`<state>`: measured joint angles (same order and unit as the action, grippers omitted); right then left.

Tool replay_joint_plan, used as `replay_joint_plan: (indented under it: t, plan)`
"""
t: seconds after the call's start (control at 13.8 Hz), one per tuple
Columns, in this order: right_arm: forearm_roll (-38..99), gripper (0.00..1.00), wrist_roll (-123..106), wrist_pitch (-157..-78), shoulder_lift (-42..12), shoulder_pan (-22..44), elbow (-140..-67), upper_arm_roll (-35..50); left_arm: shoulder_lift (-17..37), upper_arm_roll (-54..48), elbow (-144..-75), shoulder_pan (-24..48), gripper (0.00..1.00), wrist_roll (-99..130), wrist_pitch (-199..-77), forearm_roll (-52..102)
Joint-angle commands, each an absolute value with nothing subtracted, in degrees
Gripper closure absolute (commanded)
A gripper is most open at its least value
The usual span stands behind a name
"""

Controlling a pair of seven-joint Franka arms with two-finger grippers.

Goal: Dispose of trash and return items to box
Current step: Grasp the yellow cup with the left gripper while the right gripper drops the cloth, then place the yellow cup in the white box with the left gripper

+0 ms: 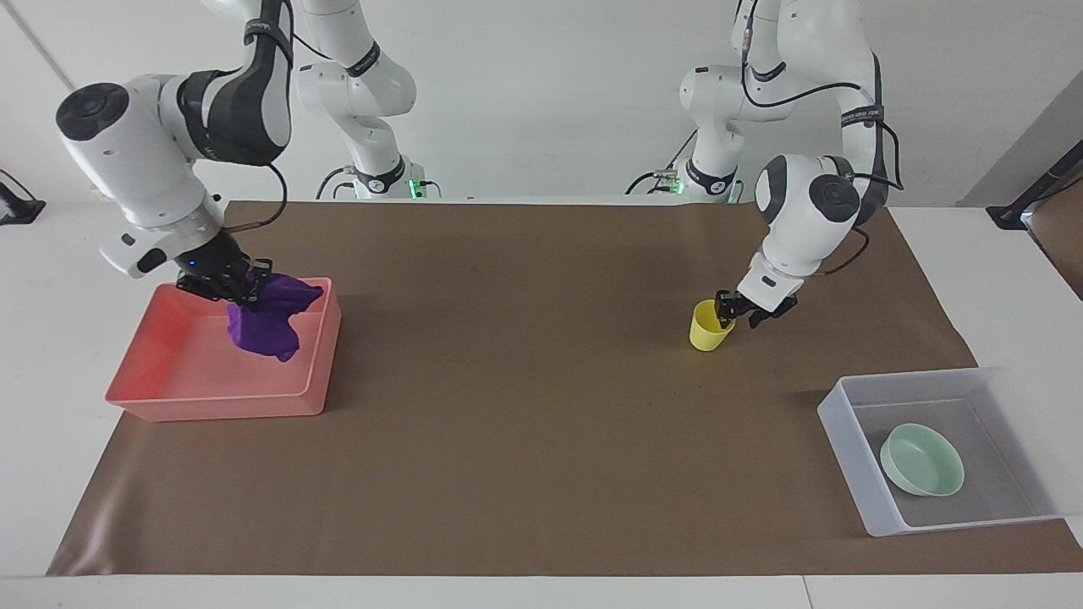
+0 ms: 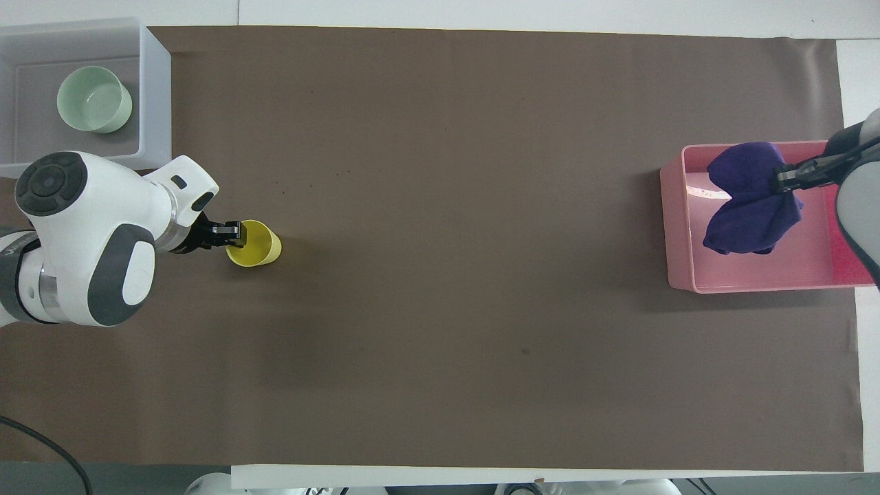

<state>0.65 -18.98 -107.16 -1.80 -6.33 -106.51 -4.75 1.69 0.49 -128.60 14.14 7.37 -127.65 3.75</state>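
Right gripper (image 1: 230,286) fingers clamped on the top of the purple cloth wad (image 1: 266,321). The wad hangs below them over the inside of the pink tray (image 1: 216,404), clear of the tray floor as far as the facing view shows. In the overhead view the cloth (image 2: 749,199) sits over the tray's middle, with the right gripper (image 2: 790,177) coming in from the tray's outer end. The tray is at the right arm's end of the brown mat (image 1: 541,440).

Left gripper (image 1: 734,311) is at the rim of the yellow cup (image 1: 709,326), fingertips on the rim's edge toward the left arm's end. The fingers are still spread, not yet pinched on the wall. The overhead view shows the same: left gripper (image 2: 230,232) overlapping the cup (image 2: 254,244) rim. The cup stands upright on the mat.

The mint-green bowl (image 1: 922,459) sits upright inside the translucent bin (image 1: 846,448), at the left arm's end of the mat, farther from the robots than the cup. In the overhead view the bowl (image 2: 94,99) is in the bin (image 2: 155,96), apart from its walls.
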Motion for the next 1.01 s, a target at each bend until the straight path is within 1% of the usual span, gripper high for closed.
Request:
replay_joint_plan:
  t: [0.0, 0.07, 0.14, 0.22, 0.29, 0.43, 0.51, 0.58, 0.65, 0.72, 0.8, 0.87, 0.94]
  plan:
    - [0.3, 0.97, -21.4, -112.9, 1.8, -9.0, -114.3, -4.1, 0.3, 0.7, -129.5, 13.5, 1.00, 7.1, -128.2, 2.9]
    - [0.3, 0.97, -22.9, -115.7, 2.0, -10.2, -117.0, -4.1, 0.8, 0.7, -127.9, 13.5, 1.00, 7.4, -127.4, 3.0]
    - [0.3, 0.97, -24.4, -117.3, 1.8, -11.5, -118.4, -4.1, 1.7, 0.7, -124.8, 13.5, 1.00, 7.9, -124.5, 3.4]
    - [0.3, 0.97, -24.6, -119.1, 1.6, -11.8, -119.6, -4.0, 2.6, 0.8, -120.2, 13.4, 1.00, 8.0, -119.9, 3.8]
    - [0.3, 0.97, -24.5, -120.8, 1.1, -11.8, -120.6, -4.1, 4.0, 1.1, -114.3, 13.4, 1.00, 8.4, -114.8, 4.3]
    - [0.3, 0.97, -24.7, -124.7, -1.7, -12.2, -121.0, -4.1, 9.3, 1.1, -100.1, 9.6, 1.00, 8.7, -106.5, 5.3]
    - [0.3, 0.96, -24.7, -126.0, -2.8, -12.1, -121.1, -4.0, 12.1, 1.2, -94.7, 8.2, 1.00, 9.0, -106.0, 5.0]
    - [0.3, 0.94, -24.6, -127.3, -3.3, -11.8, -121.5, -4.0, 13.6, 2.2, -92.5, 7.0, 1.00, 8.9, -107.1, 4.7]
    - [0.3, 0.93, -24.4, -130.0, -3.8, -11.7, -122.8, -4.0, 15.0, 3.3, -90.5, 4.1, 1.00, 8.7, -110.0, 4.6]
    - [0.3, 0.92, -24.7, -132.5, -4.6, -11.9, -123.4, -4.0, 18.2, 3.3, -87.1, 1.0, 1.00, 8.3, -112.0, 4.5]
    - [0.3, 0.88, -24.7, -132.8, -5.0, -11.7, -123.4, -4.0, 21.8, 3.3, -83.0, -1.6, 1.00, 7.7, -112.8, 4.4]
    - [0.3, 0.86, -24.6, -132.9, -5.2, -11.4, -123.4, -4.0, 26.7, 3.3, -78.0, -3.5, 1.00, 7.1, -114.1, 4.4]
    - [0.3, 0.81, -24.7, -132.8, -5.2, -11.3, -123.3, -4.0, 30.6, 3.3, -75.3, -4.7, 1.00, 7.0, -116.5, 4.6]
